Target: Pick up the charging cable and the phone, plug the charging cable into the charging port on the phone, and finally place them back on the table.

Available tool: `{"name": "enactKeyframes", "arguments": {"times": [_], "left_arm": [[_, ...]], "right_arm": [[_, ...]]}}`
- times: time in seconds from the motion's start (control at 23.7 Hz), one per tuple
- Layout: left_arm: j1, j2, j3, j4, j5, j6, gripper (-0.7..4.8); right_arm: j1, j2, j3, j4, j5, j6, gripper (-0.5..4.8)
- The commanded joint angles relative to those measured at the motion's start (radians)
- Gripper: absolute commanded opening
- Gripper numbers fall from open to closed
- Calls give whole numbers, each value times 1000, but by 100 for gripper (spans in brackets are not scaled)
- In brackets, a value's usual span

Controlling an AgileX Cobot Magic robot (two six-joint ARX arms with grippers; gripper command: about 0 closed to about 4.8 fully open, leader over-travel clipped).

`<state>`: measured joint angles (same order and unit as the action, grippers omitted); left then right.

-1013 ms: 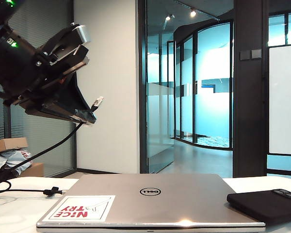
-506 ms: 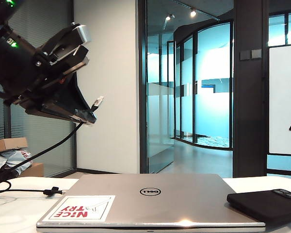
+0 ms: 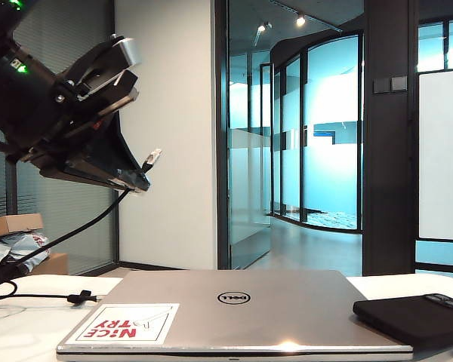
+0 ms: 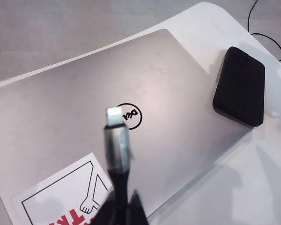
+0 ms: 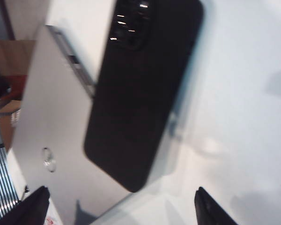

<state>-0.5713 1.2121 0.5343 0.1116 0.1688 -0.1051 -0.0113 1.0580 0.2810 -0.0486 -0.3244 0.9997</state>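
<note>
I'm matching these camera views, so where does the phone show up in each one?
Exterior: phone at lower right, partly on the laptop's right edge.
Left wrist: phone at upper right, across the laptop's edge.
Right wrist: phone fills the centre, ahead of the open right gripper.
Shared landmark: the laptop.

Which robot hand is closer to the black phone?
The right hand. It hangs open just above the phone, fingertips either side of it. The left hand is high over the table's far left, shut on the charging cable, away from the phone.
</note>
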Motion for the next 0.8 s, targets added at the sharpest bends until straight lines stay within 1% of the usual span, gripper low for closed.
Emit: {"name": "enactKeyframes", "arguments": {"times": [0.04,0.13,0.3,0.55,0.72,0.8], "left_arm": [[0,-2,3,18,2,4,-6],[0,-2,3,33,2,4,-6],[0,-2,3,49,2,4,-6],[0,-2,3,47,2,0,-6],[0,-2,3,47,2,0,-6],[0,-2,3,47,2,0,-6]], "right_arm": [[-19,110,4,124,-58,3,427],[-19,205,4,223,-81,3,427],[-19,283,4,301,-87,5,431],[-21,379,4,435,-100,63,432],[-21,455,4,537,-101,134,431],[-21,482,4,564,-100,143,431]]}}
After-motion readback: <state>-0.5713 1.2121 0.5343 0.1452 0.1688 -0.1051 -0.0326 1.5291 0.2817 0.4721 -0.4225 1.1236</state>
